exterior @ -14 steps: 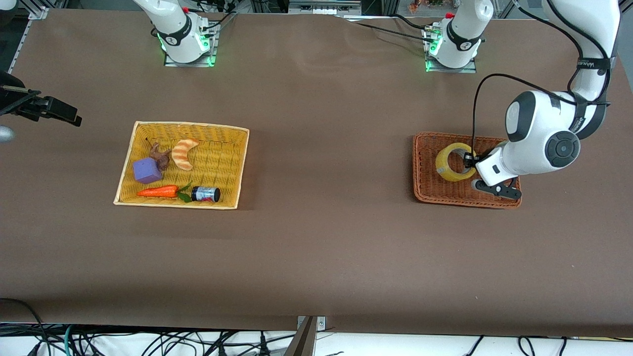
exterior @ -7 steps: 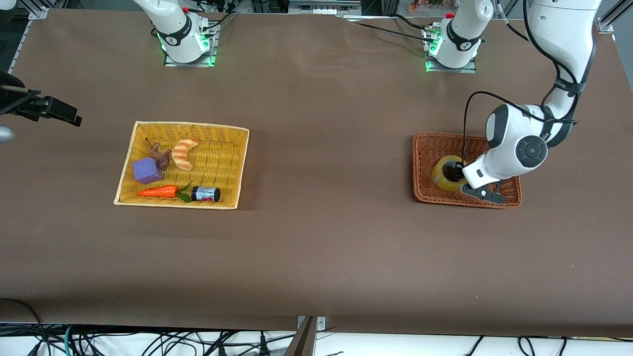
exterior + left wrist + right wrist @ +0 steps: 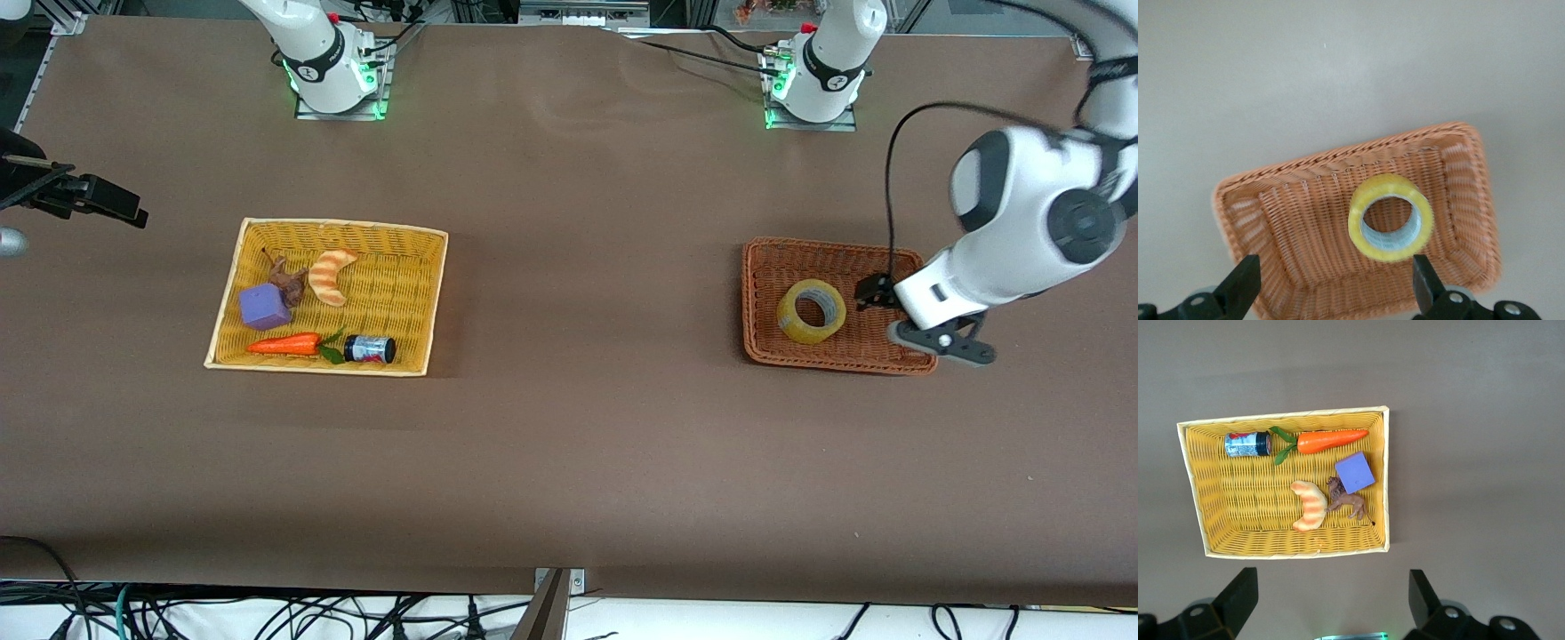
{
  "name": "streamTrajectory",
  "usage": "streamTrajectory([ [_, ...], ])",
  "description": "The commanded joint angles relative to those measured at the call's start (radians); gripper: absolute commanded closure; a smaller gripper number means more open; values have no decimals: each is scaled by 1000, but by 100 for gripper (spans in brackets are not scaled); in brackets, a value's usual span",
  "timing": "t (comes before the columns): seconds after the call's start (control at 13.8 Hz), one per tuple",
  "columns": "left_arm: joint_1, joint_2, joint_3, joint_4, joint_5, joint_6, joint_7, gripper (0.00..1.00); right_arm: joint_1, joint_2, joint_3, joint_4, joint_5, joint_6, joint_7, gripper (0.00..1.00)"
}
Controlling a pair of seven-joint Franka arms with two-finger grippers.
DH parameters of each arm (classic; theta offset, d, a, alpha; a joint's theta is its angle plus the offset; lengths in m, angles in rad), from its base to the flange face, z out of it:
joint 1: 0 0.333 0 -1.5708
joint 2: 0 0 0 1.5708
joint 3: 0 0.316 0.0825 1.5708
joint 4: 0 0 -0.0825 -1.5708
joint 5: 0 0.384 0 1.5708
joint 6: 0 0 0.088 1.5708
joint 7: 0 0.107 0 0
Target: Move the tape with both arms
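The tape (image 3: pixel 811 311), a yellowish ring with a grey core, lies flat in the brown wicker basket (image 3: pixel 763 267) toward the left arm's end of the table. It also shows in the left wrist view (image 3: pixel 1390 217). My left gripper (image 3: pixel 877 292) hangs open and empty above the basket's end, beside the tape and not touching it; its own view shows it open (image 3: pixel 1335 288) above the basket (image 3: pixel 1291 220). My right gripper (image 3: pixel 1331 600) is open and empty, high above the table near the yellow basket (image 3: pixel 1198 493). It is at the left edge of the front view.
The yellow basket (image 3: pixel 427 293) toward the right arm's end holds a striped bread toy (image 3: pixel 331 276), a purple block (image 3: pixel 263 308), a brown animal figure (image 3: pixel 288 279), a carrot (image 3: pixel 284 344) and a small can (image 3: pixel 370 348). My right gripper (image 3: pixel 80 197) juts over that table end.
My left gripper was down at the tape in the brown basket. It has let the tape go, risen and drawn back toward its end of the table. The tape now lies flat.
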Motion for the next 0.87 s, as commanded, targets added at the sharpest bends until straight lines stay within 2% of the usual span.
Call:
streamTrajectory([
  [0.0,-4,3,-2,207,4,-224,-34,0,-5,11,5,24,2,-4,-10,0],
  [0.29,-4,-6,-7,399,23,-404,-38,0,-6,13,3,24,3,-5,-10,0],
  [0.79,-3,-5,2,406,23,-412,-41,0,4,11,7,24,2,-2,-5,0],
])
